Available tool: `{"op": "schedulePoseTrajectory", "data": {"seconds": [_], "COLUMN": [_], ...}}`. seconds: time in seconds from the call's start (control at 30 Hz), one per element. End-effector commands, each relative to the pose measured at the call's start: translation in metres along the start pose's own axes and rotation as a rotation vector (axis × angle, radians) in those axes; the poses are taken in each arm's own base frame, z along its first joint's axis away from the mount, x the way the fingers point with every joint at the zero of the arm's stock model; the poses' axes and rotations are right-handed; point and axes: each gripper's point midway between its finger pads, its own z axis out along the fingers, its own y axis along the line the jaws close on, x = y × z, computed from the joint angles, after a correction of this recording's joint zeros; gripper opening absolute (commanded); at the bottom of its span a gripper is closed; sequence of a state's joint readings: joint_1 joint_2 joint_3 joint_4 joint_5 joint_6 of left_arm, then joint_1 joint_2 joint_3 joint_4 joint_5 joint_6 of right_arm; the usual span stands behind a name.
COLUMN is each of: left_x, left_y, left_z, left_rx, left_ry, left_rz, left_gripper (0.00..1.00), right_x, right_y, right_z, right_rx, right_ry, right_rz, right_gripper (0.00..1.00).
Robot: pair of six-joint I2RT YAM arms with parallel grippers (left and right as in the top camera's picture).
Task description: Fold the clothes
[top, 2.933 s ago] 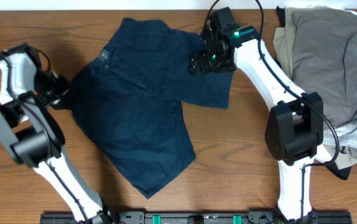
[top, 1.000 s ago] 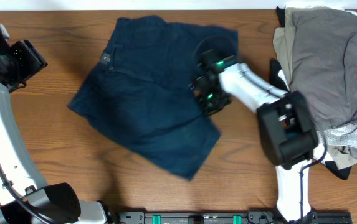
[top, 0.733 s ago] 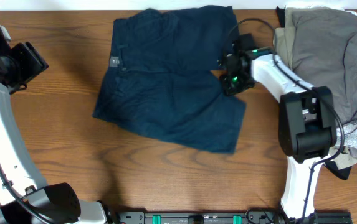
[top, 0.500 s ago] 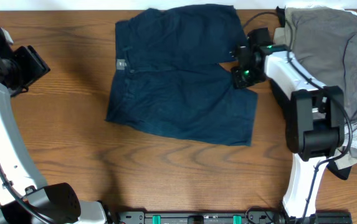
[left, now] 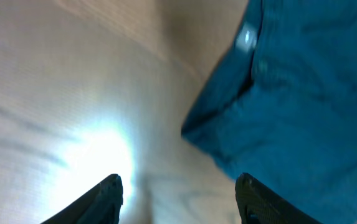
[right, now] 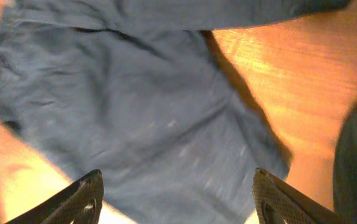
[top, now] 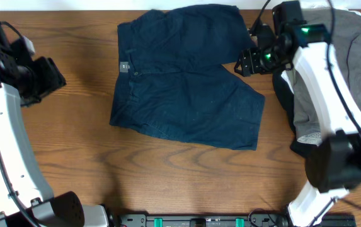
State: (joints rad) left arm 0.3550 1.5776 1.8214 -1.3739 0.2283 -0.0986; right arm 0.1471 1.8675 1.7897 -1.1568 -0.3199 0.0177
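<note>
The dark navy blue shorts (top: 180,82) lie spread flat on the wooden table, waistband to the left and both legs to the right. They also show in the left wrist view (left: 296,93) and the right wrist view (right: 134,106). My right gripper (top: 248,63) is open and empty, raised over the shorts' right edge between the two legs; its fingers (right: 178,199) are wide apart. My left gripper (top: 49,77) is open and empty, off to the left of the waistband; its fingers (left: 178,196) are spread over bare wood.
A pile of other clothes (top: 344,57), grey, beige and dark, lies at the right of the table, partly under my right arm. The table's far edge (top: 73,6) runs along the top.
The right gripper dragged the shorts up and to the right, spreading them flat, then let go and lifted away. The left arm rose and shifted slightly left.
</note>
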Motion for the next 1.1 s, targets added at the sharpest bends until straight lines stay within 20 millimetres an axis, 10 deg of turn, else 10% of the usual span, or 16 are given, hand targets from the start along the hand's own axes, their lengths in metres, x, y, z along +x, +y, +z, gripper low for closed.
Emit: {"op": "schedulePoseTrajectory", "data": {"seconds": [0.0, 0.33, 1.07], "left_x": [0.016, 0.062, 0.084], "left_y": [-0.001, -0.019, -0.028], "left_z": [-0.011, -0.011, 0.164], "left_rx": [-0.016, -0.067, 0.051], "left_ry": [0.027, 0.116, 0.239], "left_rz": [0.031, 0.156, 0.461], "left_gripper": [0.60, 0.60, 0.82], "right_x": [0.013, 0.077, 0.160], "right_y": [0.016, 0.039, 0.019], "right_z": [-0.022, -0.023, 0.072], "right_rx": [0.062, 0.266, 0.232], "right_ry": [0.001, 0.161, 0.347], "right_rz": [0.060, 0.158, 0.275], "right_gripper": [0.74, 0.77, 0.82]}}
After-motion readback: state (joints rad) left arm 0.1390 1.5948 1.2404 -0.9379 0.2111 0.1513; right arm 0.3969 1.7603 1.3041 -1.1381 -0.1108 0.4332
